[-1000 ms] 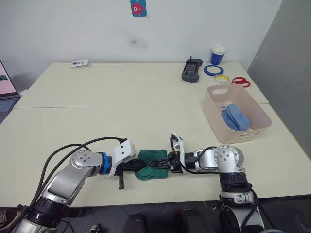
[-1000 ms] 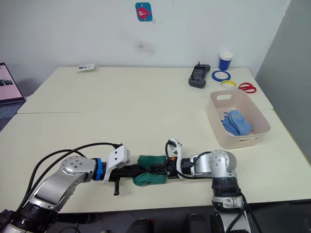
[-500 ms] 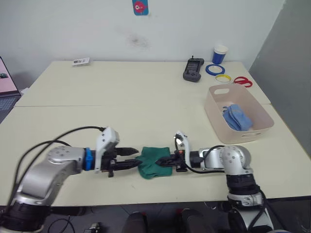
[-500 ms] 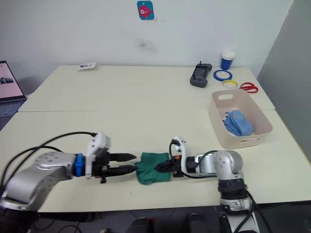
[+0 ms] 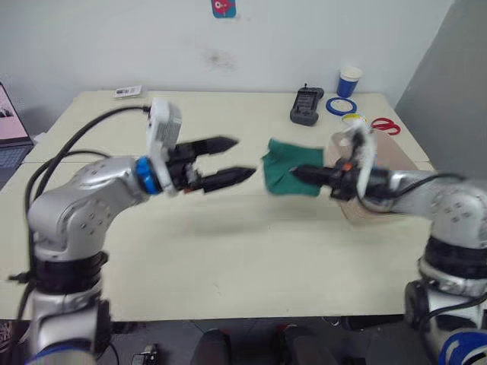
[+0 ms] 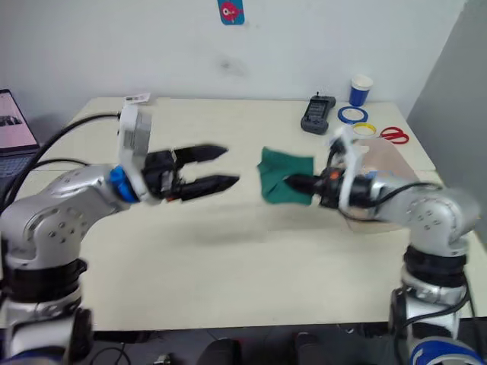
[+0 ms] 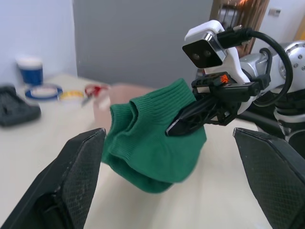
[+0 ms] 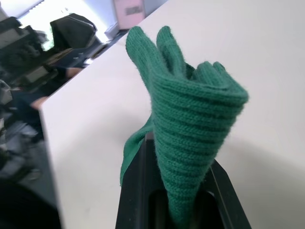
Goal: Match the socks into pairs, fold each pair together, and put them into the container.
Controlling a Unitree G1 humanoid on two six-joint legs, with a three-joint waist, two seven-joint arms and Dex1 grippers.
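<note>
Green socks (image 5: 288,173), a folded pair of ribbed knit, are hanging in the air above the desk (image 5: 228,243), pinched in the jaws of the right gripper (image 5: 298,173). In the left eye view the left gripper (image 5: 234,159) is hovering just beside the pair, not touching, black tapered fingers spread apart. A second ago both grippers were down on the desk near its front edge, working the pair flat; now both arms are lifted and the pair is up, nearer the container (image 5: 384,156). The pale pink plastic tub is sitting behind the right arm, mostly hidden. A blue cup (image 5: 349,80), tape rings (image 5: 340,106), red scissors (image 5: 386,125) and a black remote (image 5: 306,105) are lying at the far right corner.

Right eye view is showing the same layout.

Left wrist view: the pair's rounded cuffs are bulging toward the camera, right gripper's thin black fingers clamped on the fabric, left fingers (image 7: 71,176) wide at both sides.

Right wrist view: ribbed green knit is bunching upward out of the closed jaws over the smooth cream desk.
</note>
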